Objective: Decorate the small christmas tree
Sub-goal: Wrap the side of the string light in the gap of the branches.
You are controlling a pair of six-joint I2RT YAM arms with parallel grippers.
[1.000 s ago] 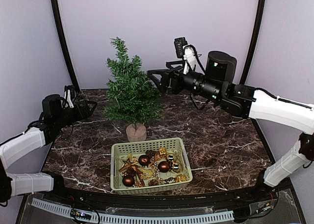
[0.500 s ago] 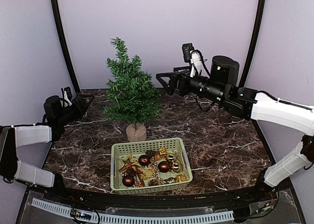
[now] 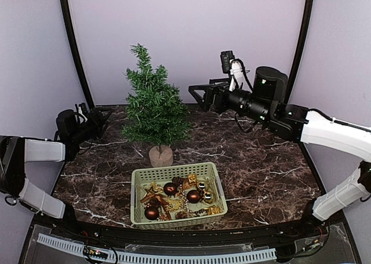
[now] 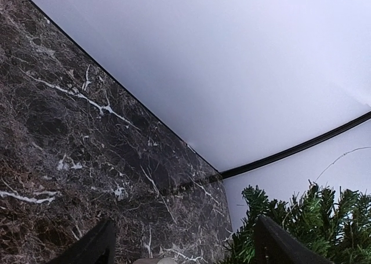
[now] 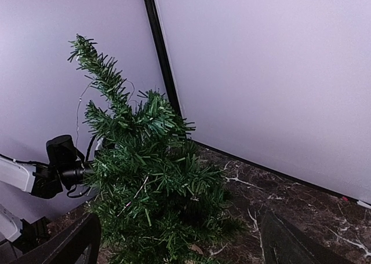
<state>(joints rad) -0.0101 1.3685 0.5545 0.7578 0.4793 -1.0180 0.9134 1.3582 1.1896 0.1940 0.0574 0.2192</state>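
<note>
The small christmas tree point(image 3: 153, 110) stands on its round wooden base point(image 3: 160, 156) at the back middle of the marble table, with no ornaments showing on its branches. My left gripper point(image 3: 97, 116) hangs low at the table's left side, open and empty, pointing toward the tree. In the left wrist view the left gripper point(image 4: 182, 248) frames bare marble, with tree needles point(image 4: 313, 217) at the right. My right gripper point(image 3: 197, 95) hovers open and empty just right of the tree's upper branches. In the right wrist view the right gripper point(image 5: 182, 244) faces the tree point(image 5: 151, 171).
A pale green basket point(image 3: 135, 190) sits in front of the tree. It holds brown balls point(image 3: 193, 195), a gold star point(image 3: 153, 192) and other gold trinkets. Black frame posts point(image 3: 72, 50) and purple walls close in the back and sides. The left arm point(image 5: 58, 160) shows behind the tree.
My right arm has drawn back to the right, away from the tree. My left arm has kept its gripper at about the same spot. Both grippers stayed open.
</note>
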